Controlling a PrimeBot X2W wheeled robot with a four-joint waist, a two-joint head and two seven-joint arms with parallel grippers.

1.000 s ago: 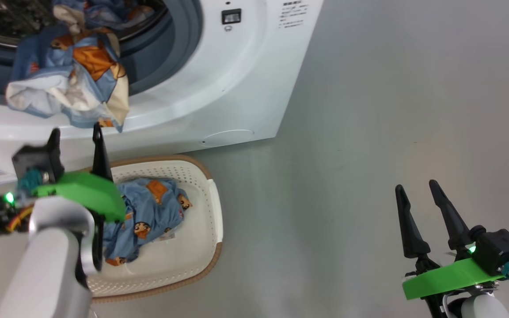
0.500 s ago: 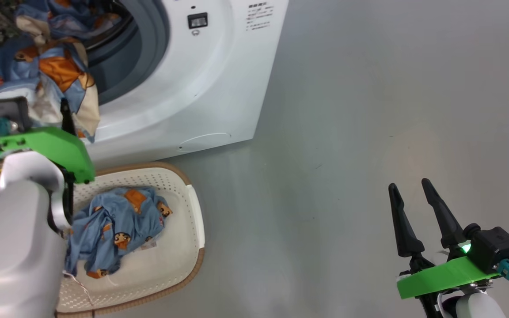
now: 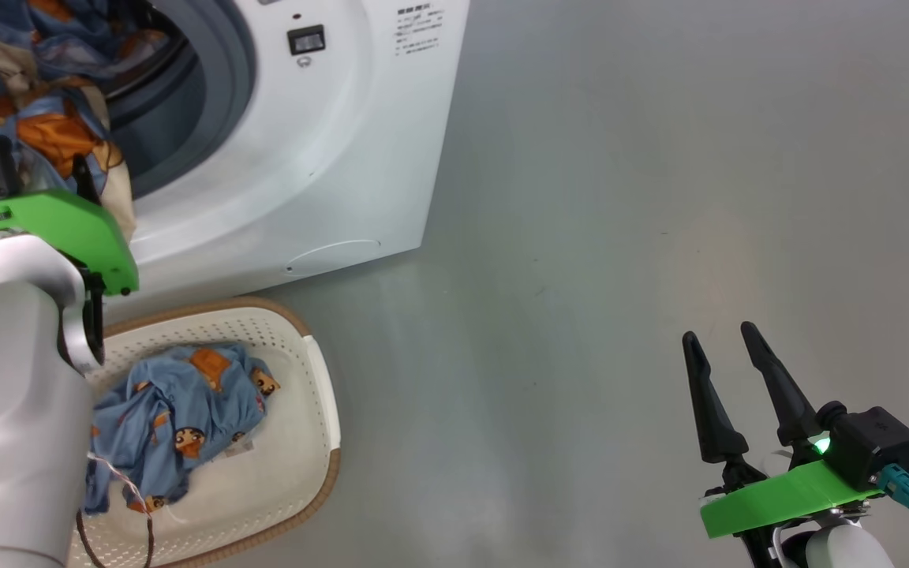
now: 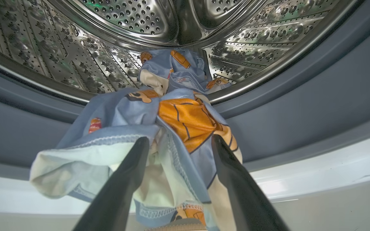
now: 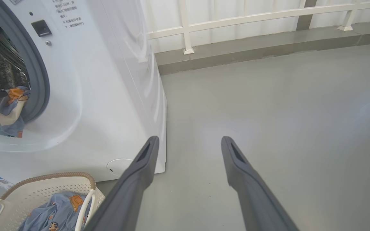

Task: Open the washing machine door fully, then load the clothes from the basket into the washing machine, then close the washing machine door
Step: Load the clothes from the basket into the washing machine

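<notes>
Two blue printed garments show from the head view: the basket garment (image 3: 178, 410) lies in the basket (image 3: 322, 394), and the hanging garment (image 3: 44, 134) spills over the washing machine (image 3: 328, 158) mouth. At the left wrist, the left end effector (image 4: 180, 140) is spread wide, astride that hanging cloth. At the right wrist, the right end effector (image 5: 189, 138) gapes empty above the floor (image 5: 284, 112).

White washing machine (image 3: 328, 158) with grey-blue gasket (image 4: 316, 106), steel perforated drum (image 4: 124, 19), light blue clothes (image 3: 174, 406) printed with orange-brown cartoon figures, cream perforated basket (image 3: 297, 465) with brown rim, grey floor (image 3: 620, 197)
</notes>
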